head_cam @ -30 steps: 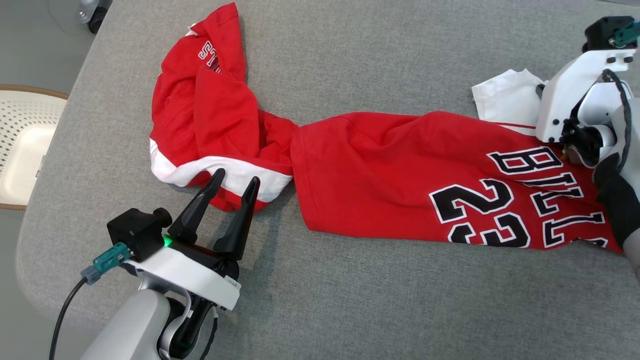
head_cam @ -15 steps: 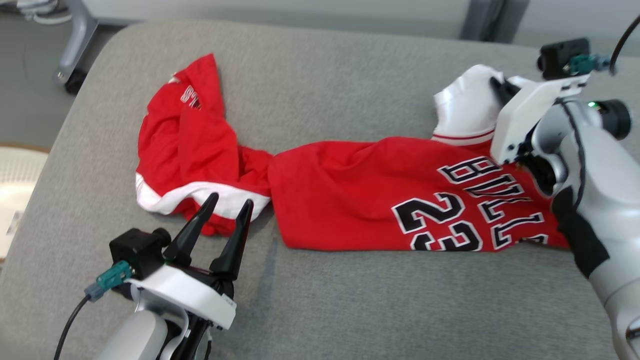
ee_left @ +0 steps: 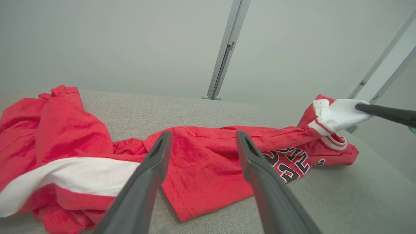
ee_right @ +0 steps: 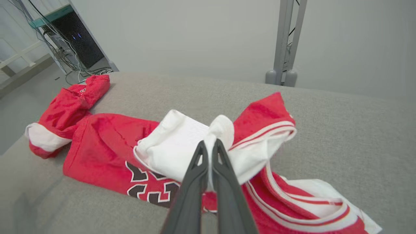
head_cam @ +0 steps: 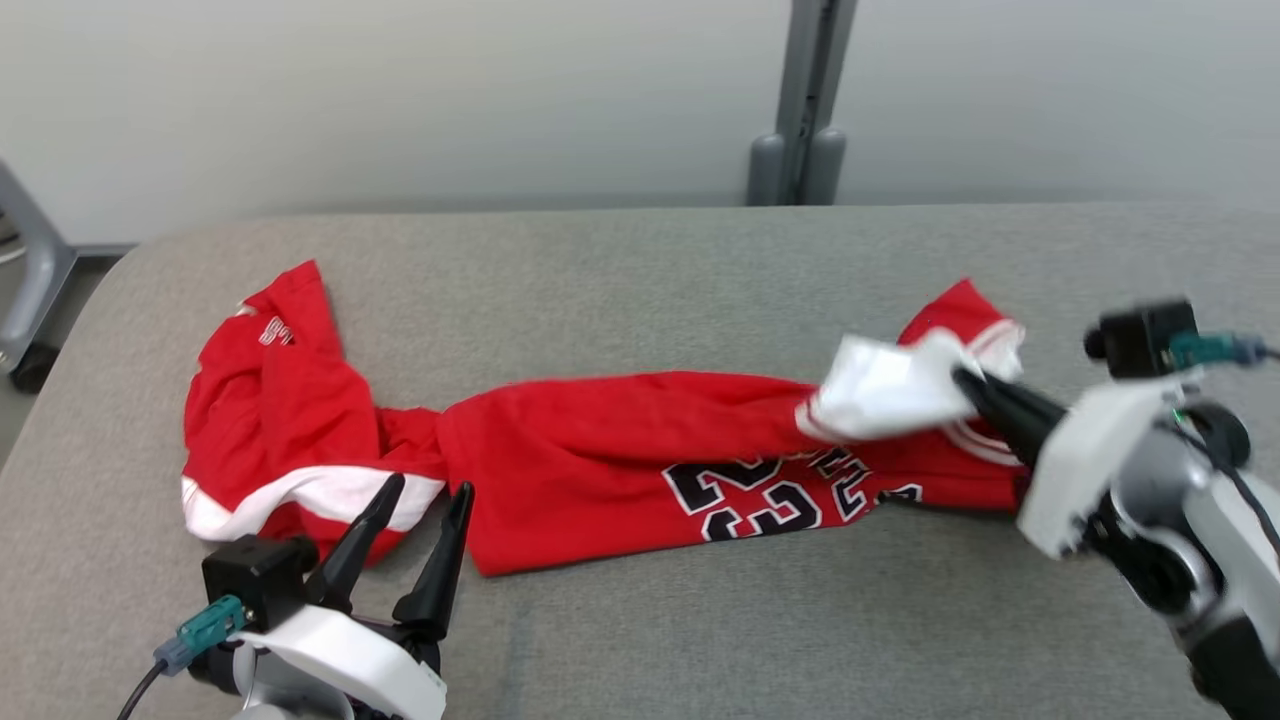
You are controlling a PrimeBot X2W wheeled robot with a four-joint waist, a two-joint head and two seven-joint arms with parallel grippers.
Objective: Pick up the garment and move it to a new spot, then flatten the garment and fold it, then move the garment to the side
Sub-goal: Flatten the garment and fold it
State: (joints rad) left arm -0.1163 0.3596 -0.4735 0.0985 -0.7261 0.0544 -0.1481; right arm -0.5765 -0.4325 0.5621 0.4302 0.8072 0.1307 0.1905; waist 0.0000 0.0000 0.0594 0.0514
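We note the red jersey (head_cam: 600, 440) and a second red garment lying in one long twisted line across the grey padded counter (head_cam: 700, 620), running from the robot's left to its right. The left end is the second garment, a bunched heap crossed by a white band (head_cam: 310, 490). The middle is drawn narrow. The right part carries black-and-white numerals and letters (head_cam: 770, 490), partly folded under. The right hand (head_cam: 965, 385) is clamped tight on a white fold (head_cam: 880, 385) at the jersey's right end. In the right wrist view the two fingers lie pressed together, with white cloth puffing up around the tips. We read this pinched end as raised off the counter, with a red flap (head_cam: 965, 315) edged in white standing just behind it; the rest of the jersey lies on the counter. The left hand (head_cam: 430, 485) is spread wide and holds nothing, its tips pointing at the near edge of the bunched left garment, by the white band. Whether they touch the cloth we cannot tell. A grey post (head_cam: 800, 100) stands behind the counter against a pale wall (head_cam: 400, 100).
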